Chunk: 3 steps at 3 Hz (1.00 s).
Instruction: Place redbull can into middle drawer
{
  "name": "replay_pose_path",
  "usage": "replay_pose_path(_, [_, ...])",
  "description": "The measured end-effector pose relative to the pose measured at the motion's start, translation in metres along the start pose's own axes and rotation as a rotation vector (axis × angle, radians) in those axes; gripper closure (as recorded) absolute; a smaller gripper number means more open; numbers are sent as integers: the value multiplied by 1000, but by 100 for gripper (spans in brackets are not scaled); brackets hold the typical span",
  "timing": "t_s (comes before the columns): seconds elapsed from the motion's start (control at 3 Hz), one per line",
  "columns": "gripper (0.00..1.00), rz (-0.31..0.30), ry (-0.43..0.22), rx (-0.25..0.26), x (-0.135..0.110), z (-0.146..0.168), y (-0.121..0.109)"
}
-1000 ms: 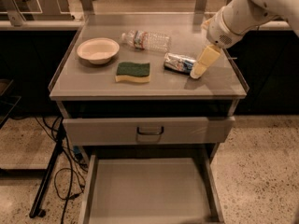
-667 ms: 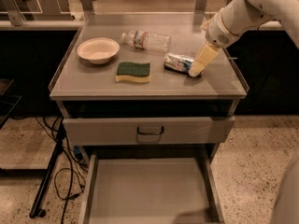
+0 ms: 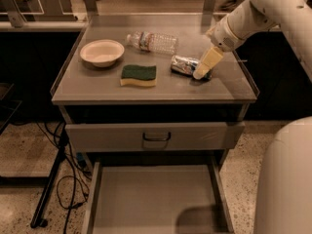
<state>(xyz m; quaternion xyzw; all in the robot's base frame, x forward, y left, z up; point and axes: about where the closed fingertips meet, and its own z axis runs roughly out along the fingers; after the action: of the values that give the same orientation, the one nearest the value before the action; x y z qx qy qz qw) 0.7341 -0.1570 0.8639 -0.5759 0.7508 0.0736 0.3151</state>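
Note:
The redbull can (image 3: 183, 65) lies on its side on the tabletop (image 3: 97, 84), right of centre, silver with blue patches. My gripper (image 3: 203, 68) reaches down from the upper right and sits at the can's right end, touching or just over it. The middle drawer (image 3: 146, 199) is pulled open at the bottom of the view, a wide grey tray with a flat bare floor and low side walls.
A green and yellow sponge (image 3: 139, 75), a white bowl (image 3: 102, 51) and a clear water bottle (image 3: 153, 42) lie on the tabletop. The top drawer (image 3: 156, 136) with a dark handle is slightly out. A pale part of my body (image 3: 287, 179) fills the lower right. Cables lie on the floor at left.
The gripper stays at the can's right end. A pale part of my body has come into view at the lower right, and a shadow now falls on the drawer floor.

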Motion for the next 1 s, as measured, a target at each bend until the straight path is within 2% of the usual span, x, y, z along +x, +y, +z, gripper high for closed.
replay_pose_path(0.67, [0,35,-15,-46,8,16,-7])
replay_pose_path(1.0, [19,35,-15,-46,8,16,-7])
